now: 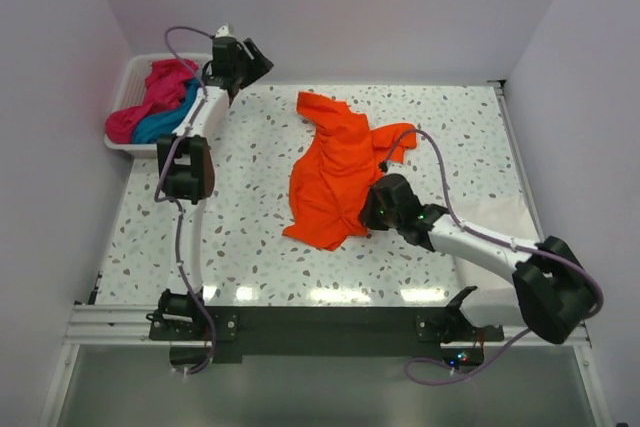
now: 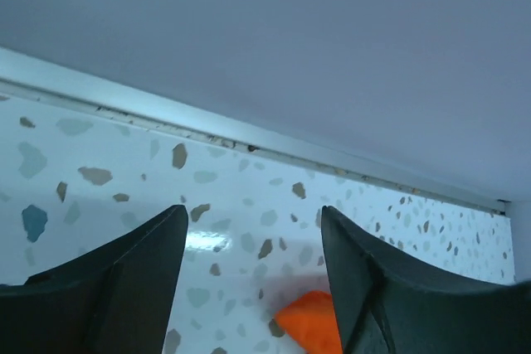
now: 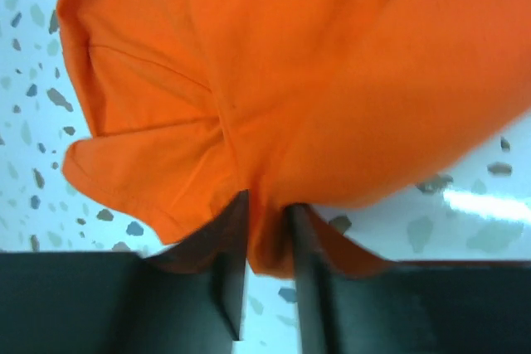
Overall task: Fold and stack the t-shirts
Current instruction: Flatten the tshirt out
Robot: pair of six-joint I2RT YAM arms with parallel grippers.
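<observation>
Pinching is seen at the right gripper (image 3: 267,215): its two fingers (image 3: 235,271) are drawn close together, and a fold of the orange t-shirt (image 3: 290,64) is caught in the narrow gap between them, at the shirt's near right hem. From above, that gripper (image 1: 372,209) is laid low against the cloth near the middle of the table (image 1: 250,237). The left gripper (image 2: 253,223) is spread wide and nothing is held or touched; only speckled tabletop and one small orange corner of the shirt (image 2: 311,322) are seen between its fingers (image 2: 124,288). From above, the left gripper (image 1: 250,57) is raised at the far left, close to the back wall (image 1: 400,7) and just beside the basket (image 1: 122,87). The orange t-shirt (image 1: 335,172) is spread crumpled, running from the far centre down toward the near middle, one sleeve thrown out to the right. Bare tabletop is left open along the near edge, across the left half and at the far right corner. A metal strip (image 2: 249,134) is noted where table meets back wall. The white basket is set at the far left corner against the side wall, and the magenta t-shirt (image 1: 140,115) and the teal t-shirt (image 1: 165,127) are heaped together in it, bunched and tangled, spilling a little over the rim.
</observation>
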